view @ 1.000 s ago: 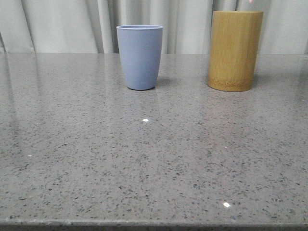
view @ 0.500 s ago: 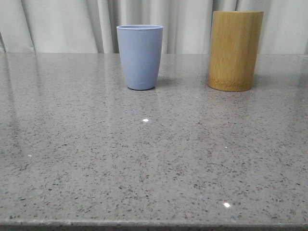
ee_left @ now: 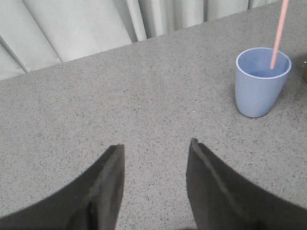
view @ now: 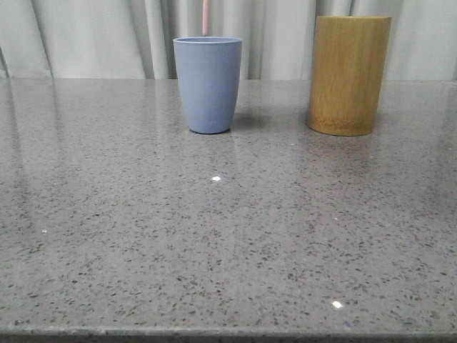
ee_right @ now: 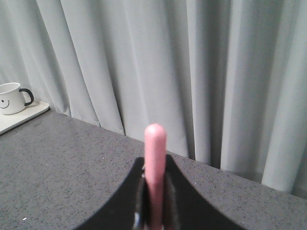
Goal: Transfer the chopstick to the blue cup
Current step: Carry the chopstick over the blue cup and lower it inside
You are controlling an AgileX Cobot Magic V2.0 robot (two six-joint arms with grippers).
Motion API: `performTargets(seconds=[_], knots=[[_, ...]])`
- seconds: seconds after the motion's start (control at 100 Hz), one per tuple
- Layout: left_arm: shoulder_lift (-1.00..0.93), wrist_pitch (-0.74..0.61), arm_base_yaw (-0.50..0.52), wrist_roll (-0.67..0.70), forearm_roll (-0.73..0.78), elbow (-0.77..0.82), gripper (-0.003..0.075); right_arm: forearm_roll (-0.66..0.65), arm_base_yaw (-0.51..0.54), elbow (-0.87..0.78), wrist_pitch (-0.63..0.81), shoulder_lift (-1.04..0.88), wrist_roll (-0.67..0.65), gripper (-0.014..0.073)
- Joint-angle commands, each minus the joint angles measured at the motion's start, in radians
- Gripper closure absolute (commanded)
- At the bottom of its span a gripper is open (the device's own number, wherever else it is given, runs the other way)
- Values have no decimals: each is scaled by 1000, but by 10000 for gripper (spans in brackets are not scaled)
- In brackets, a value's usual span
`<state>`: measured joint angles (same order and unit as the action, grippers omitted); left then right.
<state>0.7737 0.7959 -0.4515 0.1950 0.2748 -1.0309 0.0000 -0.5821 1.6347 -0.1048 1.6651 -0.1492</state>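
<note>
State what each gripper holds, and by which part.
Right gripper pinches the chopstick near its upper end. Left gripper is open, holding nothing.

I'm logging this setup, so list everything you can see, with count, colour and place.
Pale pink chopstick: one, its lower end just above the blue cup, upper end clamped by the right gripper.
Matte greyish-blue tumbler cup: one, upright, back of table.
Tan bamboo cylinder: one, upright, right of the cup.
White smiley mug: one, on a pale tray.
Grey speckled table: one.
Pale curtain: behind.
Left gripper: black, open.
Right gripper: black, shut on chopstick.
</note>
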Motion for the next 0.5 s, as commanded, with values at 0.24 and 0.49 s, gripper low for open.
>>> performTargets(seconds=[0.24,0.49], knots=[[-3,-78,-2,12,15,-25,417,-16,2,35,119,17,3,662],[-3,-79,-2,12,15,-25,417,-16,2,31,83,62,3,662]])
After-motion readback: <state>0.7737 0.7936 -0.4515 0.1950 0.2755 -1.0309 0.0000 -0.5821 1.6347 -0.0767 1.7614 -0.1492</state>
